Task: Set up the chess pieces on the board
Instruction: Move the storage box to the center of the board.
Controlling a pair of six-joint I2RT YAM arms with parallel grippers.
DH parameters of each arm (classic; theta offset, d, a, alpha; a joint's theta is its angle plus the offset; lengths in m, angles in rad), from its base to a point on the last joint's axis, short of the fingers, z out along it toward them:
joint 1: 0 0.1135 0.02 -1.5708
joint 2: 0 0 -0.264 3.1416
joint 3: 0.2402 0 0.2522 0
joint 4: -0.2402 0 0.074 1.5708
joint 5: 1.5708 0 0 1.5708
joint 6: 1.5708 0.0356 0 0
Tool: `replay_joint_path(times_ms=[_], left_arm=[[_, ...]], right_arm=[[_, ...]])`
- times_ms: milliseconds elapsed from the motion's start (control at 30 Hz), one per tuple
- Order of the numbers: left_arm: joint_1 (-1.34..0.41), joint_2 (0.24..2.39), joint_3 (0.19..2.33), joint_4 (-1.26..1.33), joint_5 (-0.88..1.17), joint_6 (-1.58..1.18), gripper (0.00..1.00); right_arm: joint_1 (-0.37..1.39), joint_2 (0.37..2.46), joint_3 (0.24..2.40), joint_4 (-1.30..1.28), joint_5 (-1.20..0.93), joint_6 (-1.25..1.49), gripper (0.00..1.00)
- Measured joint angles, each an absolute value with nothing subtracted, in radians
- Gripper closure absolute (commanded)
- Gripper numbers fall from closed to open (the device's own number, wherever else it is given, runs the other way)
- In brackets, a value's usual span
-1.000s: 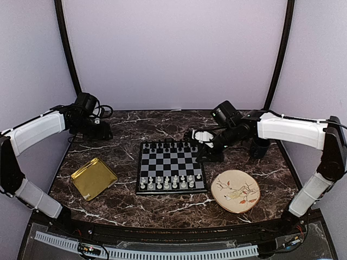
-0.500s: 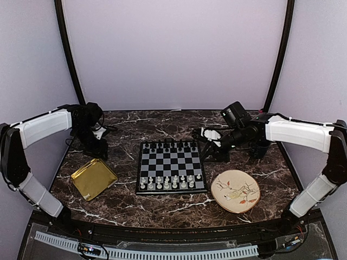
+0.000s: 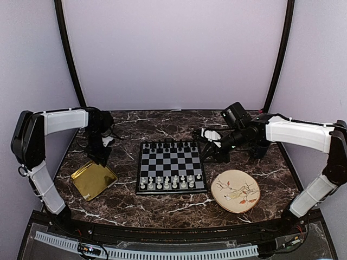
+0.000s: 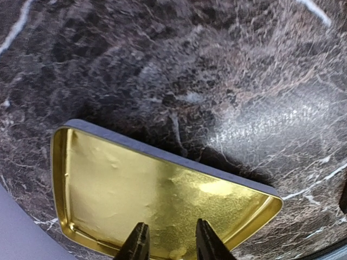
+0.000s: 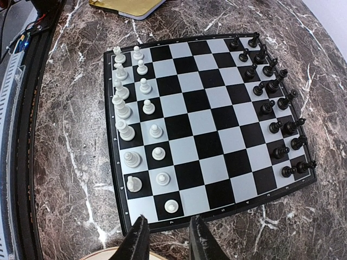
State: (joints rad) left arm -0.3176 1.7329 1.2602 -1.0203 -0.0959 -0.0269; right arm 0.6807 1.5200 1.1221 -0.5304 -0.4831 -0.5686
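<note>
The board (image 3: 171,165) (image 5: 209,124) lies mid-table. The white chess pieces (image 3: 171,181) (image 5: 133,124) stand in two rows along its near edge; the light corner square closest to my right fingertips holds no piece. My right gripper (image 3: 211,153) (image 5: 168,238) hovers off the board's right edge, open, nothing between its fingers. My left gripper (image 3: 101,157) (image 4: 173,244) hangs over the far edge of the gold tray (image 3: 94,179) (image 4: 152,200), jaws apart and empty. A white piece lies in the tray's near corner.
Black chessmen (image 3: 168,145) (image 5: 276,103) fill the board's far two rows. A painted round plate (image 3: 235,190) lies right of the board, its rim showing in the right wrist view below the fingers. Black frame posts rise at both back corners.
My left arm swung from the back left corner down to the gold tray, and its jaws narrowed. My right gripper shifted only slightly rightward, then held still.
</note>
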Motion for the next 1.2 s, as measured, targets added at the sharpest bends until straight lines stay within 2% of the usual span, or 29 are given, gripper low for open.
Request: replay_joint_path(times_ms=[167,500,900,967,1200], left_arm=[[-0.324,1.794,1.2,-0.979,-0.085,-0.026,0.82],[-0.334,1.829,1.174,-0.865,-0.025,-0.03,0.84],[-0.341,1.988,1.39,-0.766,-0.011,-0.046,0.83],[-0.341,2.004,1.411,-0.752,-0.011,-0.046,0.79],[-0.341,2.005,1.416,-0.748,-0.022,-0.076,0.57]], right_arm=[[0.681,1.52,1.122,-0.53,-0.482,-0.57,0.73],[0.681,1.545,1.122,-0.53,-0.475,-0.572,0.74],[0.681,1.547,1.115,-0.522,-0.45,-0.572,0.73],[0.681,1.547,1.112,-0.523,-0.448,-0.572,0.73],[0.681,1.547,1.108,-0.523,-0.446,-0.572,0.74]])
